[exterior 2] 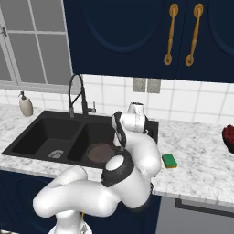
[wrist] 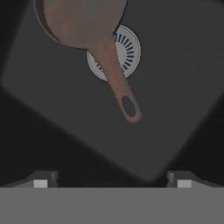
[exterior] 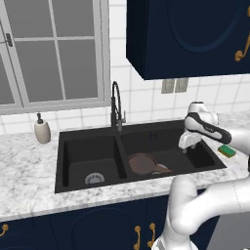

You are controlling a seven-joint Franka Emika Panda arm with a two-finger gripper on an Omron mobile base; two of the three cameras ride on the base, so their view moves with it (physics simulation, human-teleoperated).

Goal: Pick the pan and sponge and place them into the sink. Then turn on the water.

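Our gripper (wrist: 112,179) hangs over the right basin with its two light grey finger tips spread wide, holding nothing and touching nothing. Below it we see the pan (wrist: 83,22), round, shallow and reddish-brown with a mottled, rusty look, lying flat on the floor of that basin. Its tapering handle (wrist: 118,83) ends in an oval hanging hole and crosses over the round silver drain (wrist: 129,50) with its slotted grille. From the left base view, the pan (exterior: 143,163) sits near the front of the basin, close to the centre divider. We find the sink (exterior: 88,146) matte black, with two basins, set in a grey-veined white marble counter (exterior: 29,176). On that counter, just beyond the sink's right edge, lies the sponge (exterior: 226,151), a small block, green on top and yellow beneath. Behind the divider rises the tall black gooseneck faucet (exterior: 116,105), and a beige soap dispenser (exterior: 42,129) stands near the sink's back left corner.
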